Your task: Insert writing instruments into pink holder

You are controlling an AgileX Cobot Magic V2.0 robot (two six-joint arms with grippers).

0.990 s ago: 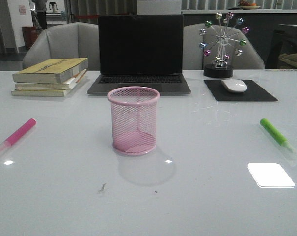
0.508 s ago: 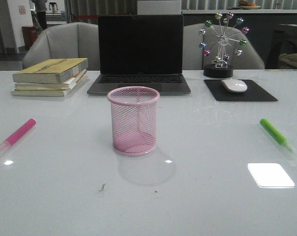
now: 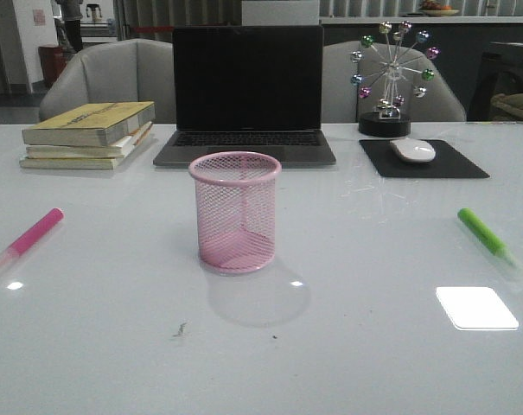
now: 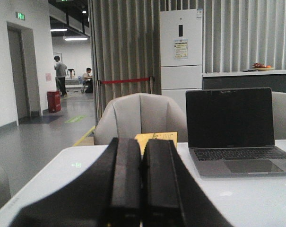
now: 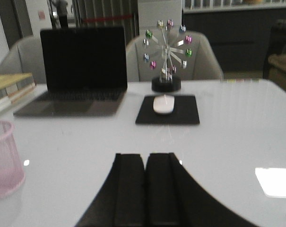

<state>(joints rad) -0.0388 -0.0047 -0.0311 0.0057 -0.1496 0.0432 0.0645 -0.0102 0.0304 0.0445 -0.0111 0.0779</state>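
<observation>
The pink mesh holder (image 3: 235,212) stands upright and empty at the table's middle; its edge also shows in the right wrist view as the holder (image 5: 4,158). A hot pink marker (image 3: 32,236) lies flat at the left, its clear cap toward the near edge. A bright green marker (image 3: 486,235) lies flat at the right, also cap-end nearer. Neither arm appears in the front view. My left gripper (image 4: 142,141) is shut with nothing between its fingers. My right gripper (image 5: 145,156) is shut and empty too. Both markers are out of the wrist views.
Behind the holder sits an open dark laptop (image 3: 246,91). A stack of books (image 3: 88,134) lies at the back left. A white mouse (image 3: 412,150) on a black pad (image 3: 464,162) and a ferris-wheel ornament (image 3: 389,73) stand at the back right. Chairs stand beyond the table.
</observation>
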